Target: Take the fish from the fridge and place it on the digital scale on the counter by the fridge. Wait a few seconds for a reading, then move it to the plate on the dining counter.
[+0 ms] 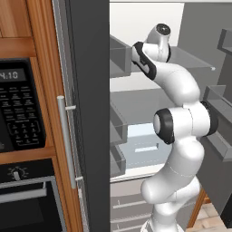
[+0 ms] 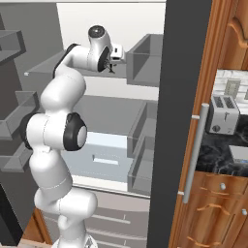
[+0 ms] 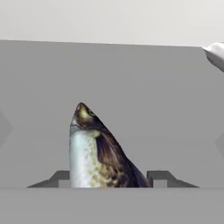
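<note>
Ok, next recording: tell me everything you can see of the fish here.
In the hand view the fish rises between the pincer's two grey fingertips, one at each side of it. Its pointed, yellowish-dark end is up. One flank is pale silvery-white with dark speckles low down; the other is dark brown and looks finned. Its lower part is cut off. Behind it lies a grey fridge shelf. Actual contact with the fingertips cannot be confirmed.

Glossy white, rounded arm segments (image 1: 181, 86) with black joint bands and a round grey-capped end.
</note>
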